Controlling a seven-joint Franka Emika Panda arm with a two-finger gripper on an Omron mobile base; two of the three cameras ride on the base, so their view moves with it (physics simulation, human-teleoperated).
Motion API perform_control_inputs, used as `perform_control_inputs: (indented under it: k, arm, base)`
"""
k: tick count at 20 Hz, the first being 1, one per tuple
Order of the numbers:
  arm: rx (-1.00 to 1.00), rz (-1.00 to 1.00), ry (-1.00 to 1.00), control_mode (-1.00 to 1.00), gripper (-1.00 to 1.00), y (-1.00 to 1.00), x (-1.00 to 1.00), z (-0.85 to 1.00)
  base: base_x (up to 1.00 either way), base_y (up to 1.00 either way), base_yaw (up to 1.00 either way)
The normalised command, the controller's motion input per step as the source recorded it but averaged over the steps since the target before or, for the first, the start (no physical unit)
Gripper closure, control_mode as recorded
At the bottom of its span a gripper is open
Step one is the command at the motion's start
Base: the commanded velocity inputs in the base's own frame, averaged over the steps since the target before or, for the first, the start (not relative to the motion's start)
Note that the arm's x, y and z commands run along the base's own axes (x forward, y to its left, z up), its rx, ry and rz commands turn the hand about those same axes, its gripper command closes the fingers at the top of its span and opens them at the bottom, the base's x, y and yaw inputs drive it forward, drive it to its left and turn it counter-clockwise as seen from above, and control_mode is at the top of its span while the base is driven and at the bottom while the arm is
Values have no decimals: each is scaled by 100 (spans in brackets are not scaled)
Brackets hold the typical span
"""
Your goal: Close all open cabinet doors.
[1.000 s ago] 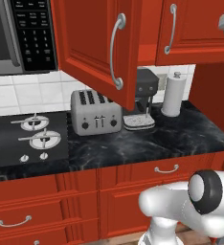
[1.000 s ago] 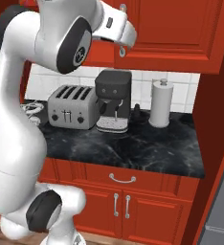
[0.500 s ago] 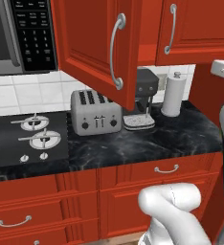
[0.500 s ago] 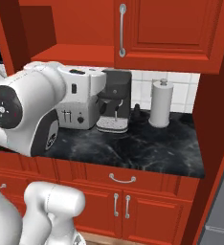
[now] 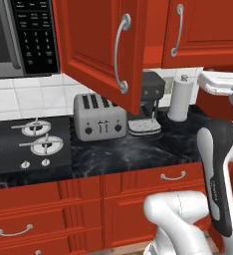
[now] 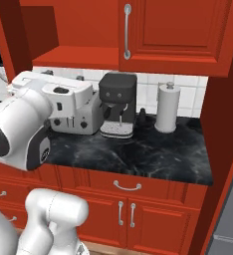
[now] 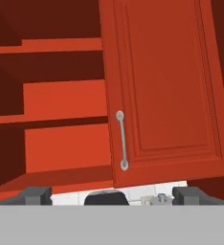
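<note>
One red cabinet door [image 5: 96, 47] stands open, swung out over the counter with its silver bar handle [image 5: 120, 54] facing the room. Behind it the cabinet's red shelves [image 7: 61, 100] lie bare. To the right of that opening, a second cabinet door [image 7: 166, 91] is flat against its frame, its handle [image 7: 122, 141] at its left edge. My gripper [image 7: 112, 197] is open, its fingertips [image 7: 35, 195] wide apart with nothing between them. It sits back from the cabinets, looking up at the shelves and the flat door. My arm [image 6: 24, 129] bends low on the left.
On the dark marble counter [image 5: 138, 154] stand a toaster [image 5: 99, 117], a black coffee machine [image 5: 149, 99] and a paper towel roll [image 5: 179, 97]. A stove [image 5: 29, 144] and a microwave [image 5: 19, 35] are to the left. Red drawers and low doors [image 6: 126, 211] run below.
My arm has folded down from high by the upper cabinets to a lower, bent pose. The gripper has stayed open. The doors and the counter things have not moved.
</note>
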Motion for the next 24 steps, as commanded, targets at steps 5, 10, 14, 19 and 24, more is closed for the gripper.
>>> perform_control_inputs:
  k: [5,10,14,19,24]
  arm:
    - [0,0,3,-100,-100,33,-36,8]
    - [-2,0,3,-100,-100,48,-42,0]
    - [-5,0,6,-100,-100,65,-21,0]
    - [-7,1,4,-100,-100,80,-2,0]
    - [-7,0,2,-100,-100,78,0,0]
  base:
    - [0,0,0]
    - [0,0,0]
    - [0,0,0]
    - [0,0,0]
    - [0,0,0]
